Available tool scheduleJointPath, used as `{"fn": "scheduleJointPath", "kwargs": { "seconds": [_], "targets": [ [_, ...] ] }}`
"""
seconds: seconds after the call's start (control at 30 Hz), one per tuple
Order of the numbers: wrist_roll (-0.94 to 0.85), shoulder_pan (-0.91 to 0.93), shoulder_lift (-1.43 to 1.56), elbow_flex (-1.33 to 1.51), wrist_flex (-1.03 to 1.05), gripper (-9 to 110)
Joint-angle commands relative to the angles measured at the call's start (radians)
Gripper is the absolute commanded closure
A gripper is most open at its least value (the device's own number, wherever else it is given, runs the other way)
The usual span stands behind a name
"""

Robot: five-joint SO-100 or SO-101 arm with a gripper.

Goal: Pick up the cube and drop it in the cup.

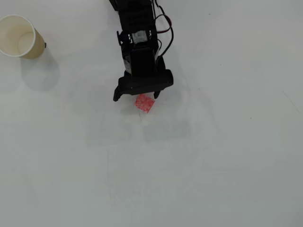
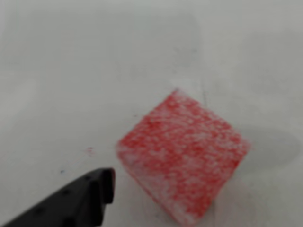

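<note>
Red-pink and mottled with white, the cube [image 1: 145, 103] lies on the bare white table [image 1: 213, 165], turned so its corners point diamond-wise in the wrist view [image 2: 182, 156]. It sits just below the black gripper [image 1: 136, 96] in the overhead view, close under the spread fingers and nearer the right one than the left. Nothing grips it: the wrist view shows 1 black fingertip [image 2: 102, 184] to the cube's lower left with a sliver of table between them, and the other finger is out of that frame. The jaws stand wide apart and hold nothing.

The step in hand looks like the approach for the pick. The next move probably calls for bringing the fingers down on either side of the cube, and because the cube sits skewed to the jaws, closing may turn it or nudge it before it seats.

The cream paper cup [image 1: 6, 24] lies well apart at the upper left of the overhead view, standing upright, mouth toward the camera, so a long carry remains after the lift.
</note>
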Motion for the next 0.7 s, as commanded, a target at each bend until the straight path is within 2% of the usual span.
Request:
{"fn": "scheduleJointPath", "kwargs": {
  "seconds": [0.0,0.67],
  "targets": [
    [-0.002,0.002,-0.023,-0.138,-0.046,56],
    [-0.002,0.035,-0.268,-0.267,-0.124,56]
  ]
}}
